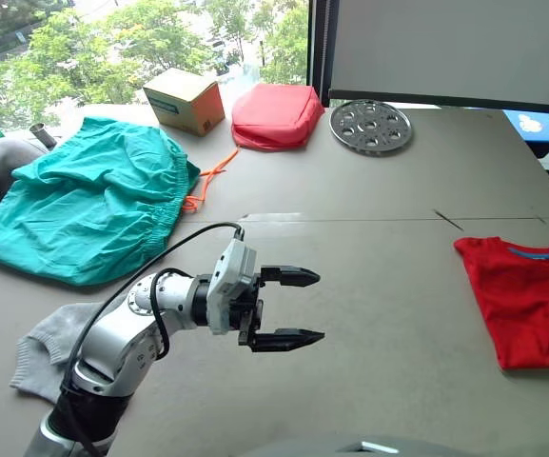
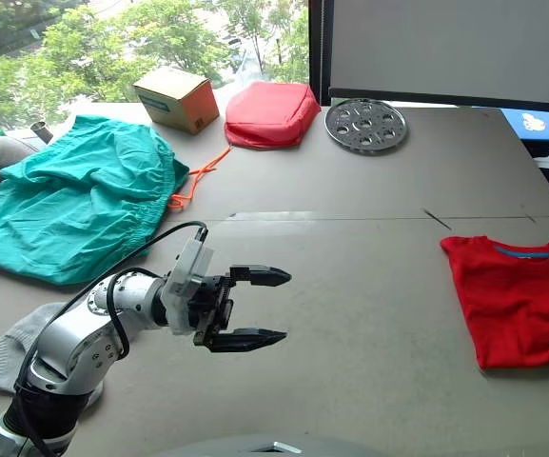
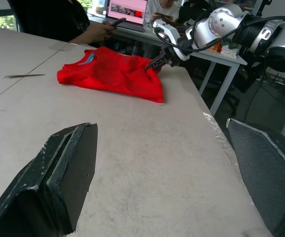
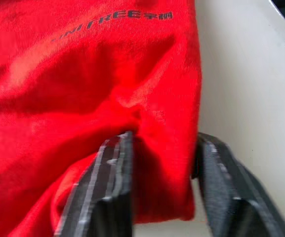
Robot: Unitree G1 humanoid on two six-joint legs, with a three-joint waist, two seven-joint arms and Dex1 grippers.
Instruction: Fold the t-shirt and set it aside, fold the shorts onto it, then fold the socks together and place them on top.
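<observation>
T-shirt (image 1: 526, 300) lies folded at table's (image 1: 369, 286) right edge. R gripper (image 4: 162, 182) has a bunched fold of it between its fingers, apparently pinched. L gripper (image 1: 284, 307) wide open, empty, mid-table, well apart from shirt; shorts (image 1: 88, 205) far left, nearer L arm.

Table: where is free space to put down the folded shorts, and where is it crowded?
The table is bare between the left gripper and the t-shirt. The far left is crowded: shorts, cardboard box, red pouch, metal disc.
</observation>
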